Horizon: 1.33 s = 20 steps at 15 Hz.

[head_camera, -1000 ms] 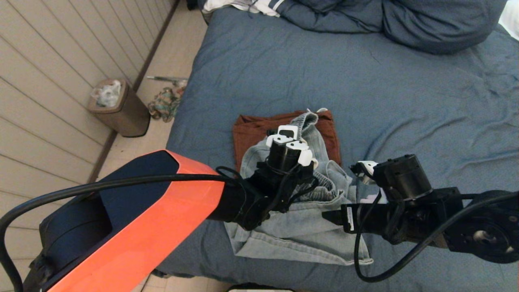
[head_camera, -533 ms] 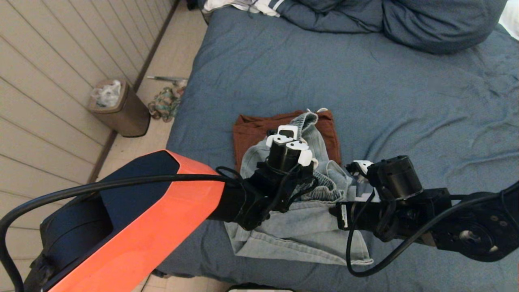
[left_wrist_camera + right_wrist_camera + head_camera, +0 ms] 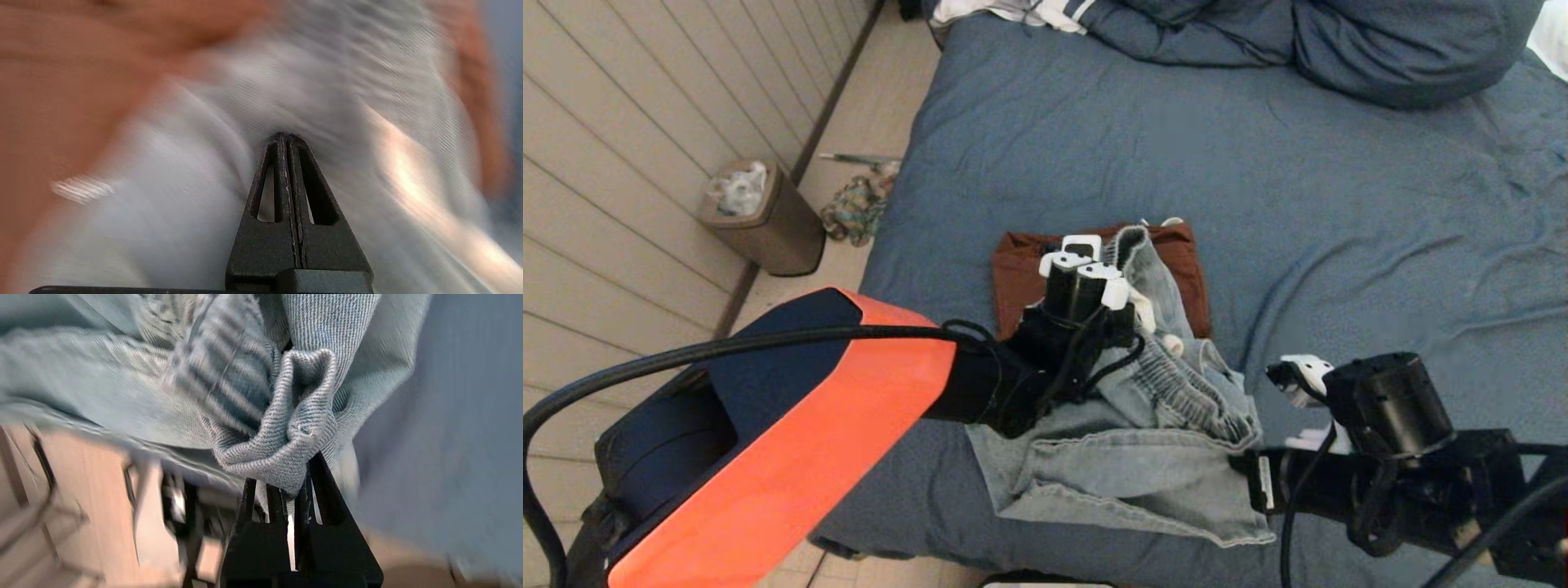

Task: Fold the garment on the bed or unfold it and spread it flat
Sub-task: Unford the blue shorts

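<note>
A light blue denim garment (image 3: pixel 1127 441) lies crumpled near the front edge of the bed (image 3: pixel 1339 204). Its far part overlaps a folded rust-brown garment (image 3: pixel 1021 273). My left gripper (image 3: pixel 284 138) is shut, with its tips buried in the denim. In the head view the left wrist (image 3: pixel 1078 286) holds the denim to the left of the waistband. My right gripper (image 3: pixel 286 484) is shut on a bunched fold of the denim (image 3: pixel 286 428) at the garment's right edge. In the head view its fingers reach out from the right wrist (image 3: pixel 1388 400).
A bunched blue duvet and pillow (image 3: pixel 1380 49) lie at the head of the bed, beside a white striped cloth (image 3: pixel 1029 12). On the floor to the left stand a brown bin (image 3: pixel 760 216) and a heap of cloth (image 3: pixel 854 208) by the panelled wall.
The right gripper closed on the denim's right edge and drew back toward the near right. The left gripper moved farther away and leftward, and the denim stretched out between the two.
</note>
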Motion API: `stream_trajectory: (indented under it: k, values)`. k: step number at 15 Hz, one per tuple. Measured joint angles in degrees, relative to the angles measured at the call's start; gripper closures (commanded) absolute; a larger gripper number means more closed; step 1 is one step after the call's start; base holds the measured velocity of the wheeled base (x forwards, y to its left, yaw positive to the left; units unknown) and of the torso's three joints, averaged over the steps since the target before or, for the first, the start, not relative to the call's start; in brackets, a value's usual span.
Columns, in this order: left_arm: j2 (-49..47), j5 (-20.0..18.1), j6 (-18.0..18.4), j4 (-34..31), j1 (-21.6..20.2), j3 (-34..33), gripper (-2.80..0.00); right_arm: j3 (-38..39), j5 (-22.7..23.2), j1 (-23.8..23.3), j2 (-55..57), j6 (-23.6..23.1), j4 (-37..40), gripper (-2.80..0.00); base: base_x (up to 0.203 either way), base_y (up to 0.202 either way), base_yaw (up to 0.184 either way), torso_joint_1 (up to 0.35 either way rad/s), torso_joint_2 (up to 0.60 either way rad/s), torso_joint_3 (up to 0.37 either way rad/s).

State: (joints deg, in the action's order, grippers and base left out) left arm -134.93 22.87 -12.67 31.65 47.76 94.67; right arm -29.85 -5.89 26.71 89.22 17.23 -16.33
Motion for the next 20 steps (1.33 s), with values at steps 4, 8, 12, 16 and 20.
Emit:
stream_trajectory:
  k: [4,8,12,16,20]
  values:
    - [-0.8,-0.1,-0.1,-2.0,-2.6,3.0,0.0,6.7,0.3,0.3,-2.8,0.2,-0.1,0.0,0.0,0.0,0.0,0.0,0.0,0.0]
    - [-1.8,0.0,-1.0,-3.2,-4.0,5.1,0.0,8.7,0.3,0.5,-3.2,0.2,-2.1,0.0,0.0,0.0,0.0,0.0,0.0,0.0]
    - [1.2,0.0,-1.5,-3.2,-3.9,2.6,0.0,8.7,0.3,0.6,-2.7,0.3,-3.8,-2.8,0.0,0.0,0.0,0.0,0.0,0.0]
    - [2.7,0.0,-1.6,-3.2,-3.8,2.1,0.0,10.1,1.5,0.7,-4.8,-0.3,-5.1,-2.8,0.0,0.0,0.0,0.0,0.0,0.0]
    - [4.4,0.0,-1.8,-3.2,-3.6,1.3,0.0,9.3,3.0,0.3,-15.3,-1.2,-4.3,-0.31,0.0,0.0,0.0,0.0,0.0,0.0]
